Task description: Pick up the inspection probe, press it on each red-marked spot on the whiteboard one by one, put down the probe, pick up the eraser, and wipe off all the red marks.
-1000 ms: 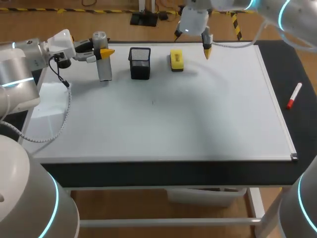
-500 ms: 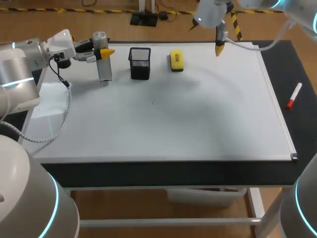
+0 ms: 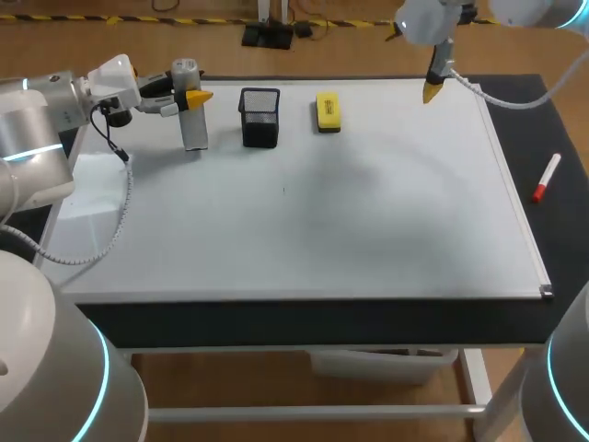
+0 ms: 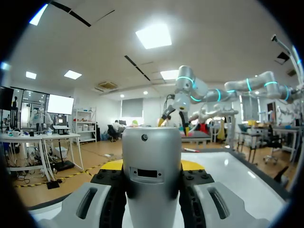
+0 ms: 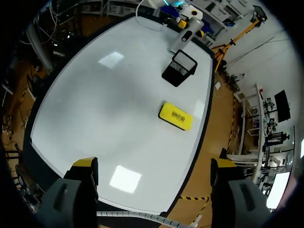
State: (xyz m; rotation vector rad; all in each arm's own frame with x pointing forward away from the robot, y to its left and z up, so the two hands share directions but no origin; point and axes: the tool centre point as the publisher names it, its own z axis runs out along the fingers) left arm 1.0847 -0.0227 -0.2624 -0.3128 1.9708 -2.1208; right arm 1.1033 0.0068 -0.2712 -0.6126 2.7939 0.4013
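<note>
Whiteboard (image 3: 368, 230) shows me hardly any red, so the left gripper (image 3: 191, 95), clamped on the probe (image 3: 193, 129), should press gently and upright; the right gripper (image 5: 154, 166) is open, empty.

The head camera looks down on the whole whiteboard (image 3: 368, 212); the right wrist camera shares it from above; the left wrist camera faces the probe (image 4: 152, 161) closely.

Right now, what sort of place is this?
Probably a robotics lab test bench: a whiteboard serves as the tabletop, the left hand holds an inspection probe, and a yellow eraser and mesh cup are set out beside it.
</note>
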